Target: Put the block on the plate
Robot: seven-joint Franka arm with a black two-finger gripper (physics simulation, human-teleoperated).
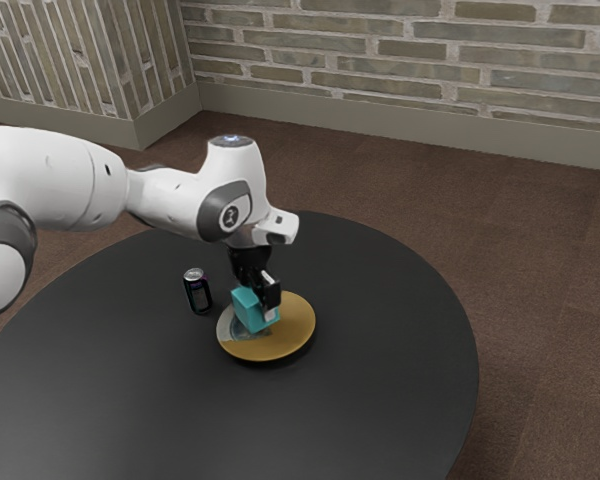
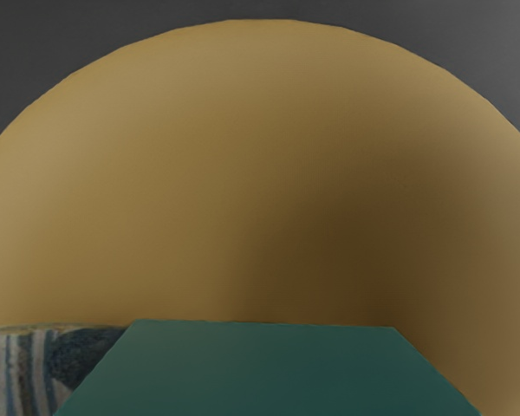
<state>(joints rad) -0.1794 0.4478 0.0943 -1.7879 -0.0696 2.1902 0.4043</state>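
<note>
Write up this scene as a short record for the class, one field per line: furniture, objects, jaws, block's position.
table: black, round
plate: golden-brown, with a patterned patch
can: dark, upright, beside the plate, toward the exterior view's left
block: teal
jaws: shut on the block
block position: over the plate; whether it touches cannot be told

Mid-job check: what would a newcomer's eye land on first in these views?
Probably the teal block, bright beneath the black gripper and against the plate; whether it touches the plate I can't tell. Next, the plate's golden-tan surface, which fills much of the wrist view, with a grey-blue patterned patch beside the block. Then the white arm, reaching in from the exterior view's left.
</note>
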